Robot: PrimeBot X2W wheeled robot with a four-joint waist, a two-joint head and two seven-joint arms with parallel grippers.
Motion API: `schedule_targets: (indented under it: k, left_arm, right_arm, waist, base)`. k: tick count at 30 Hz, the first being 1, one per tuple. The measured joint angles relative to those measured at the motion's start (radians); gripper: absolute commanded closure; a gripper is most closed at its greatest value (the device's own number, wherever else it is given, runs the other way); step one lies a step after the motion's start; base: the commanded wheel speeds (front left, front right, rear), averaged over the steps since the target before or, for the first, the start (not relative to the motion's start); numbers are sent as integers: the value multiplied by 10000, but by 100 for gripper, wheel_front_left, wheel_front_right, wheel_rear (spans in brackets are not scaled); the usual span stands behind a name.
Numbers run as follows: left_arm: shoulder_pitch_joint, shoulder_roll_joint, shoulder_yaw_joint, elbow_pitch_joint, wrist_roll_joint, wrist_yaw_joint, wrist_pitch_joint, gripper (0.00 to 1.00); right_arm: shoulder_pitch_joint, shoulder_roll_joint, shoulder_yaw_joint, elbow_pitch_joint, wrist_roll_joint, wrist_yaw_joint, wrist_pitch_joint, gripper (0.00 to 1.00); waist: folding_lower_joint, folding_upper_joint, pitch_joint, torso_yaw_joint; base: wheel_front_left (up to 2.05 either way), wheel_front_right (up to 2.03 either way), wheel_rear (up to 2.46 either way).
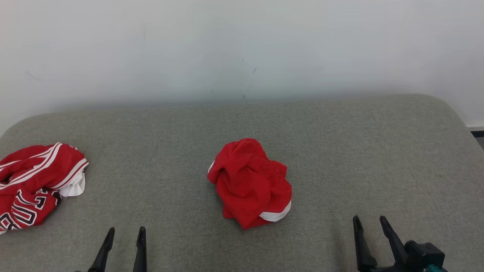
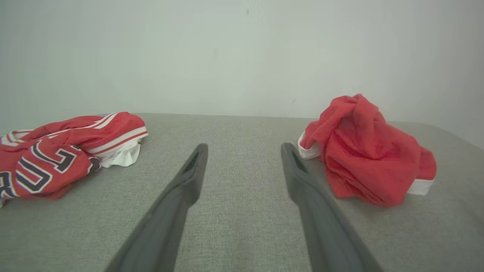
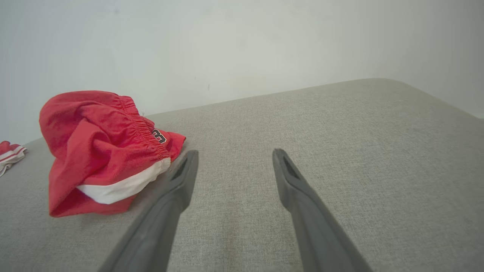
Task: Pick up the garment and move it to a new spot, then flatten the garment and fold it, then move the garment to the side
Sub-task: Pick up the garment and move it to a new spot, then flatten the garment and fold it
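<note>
On grey pad, two crumpled red garments.

Left end effector and right end effector both spread wide.

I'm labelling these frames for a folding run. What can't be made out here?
Bunched red garment, head view: its outline, hidden by its own folds.
Black print on it, right wrist view: tucked under a fold, unreadable.
Lettered garment, head view: cut off by the left edge, word incomplete.
Left tool and right tool, head view: bases cut by the bottom edge.
</note>
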Motion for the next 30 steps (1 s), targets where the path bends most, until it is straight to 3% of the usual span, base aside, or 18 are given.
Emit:
schedule_targets:
  k: [10, 30]
  left_arm:
    - [337, -203, 387, -236, 98, -163, 0, 0]
    - [309, -297, 213, -190, 69, -224, 0, 0]
  right_arm:
    - [109, -4, -121, 96, -15, 0, -4, 0]
    - [100, 0, 88, 107, 119, 0, 21, 0]
  waist:
    - [0, 1, -47, 52]
    - [0, 1, 82, -29]
  base:
    - [0, 0, 0]
    - [0, 0, 0]
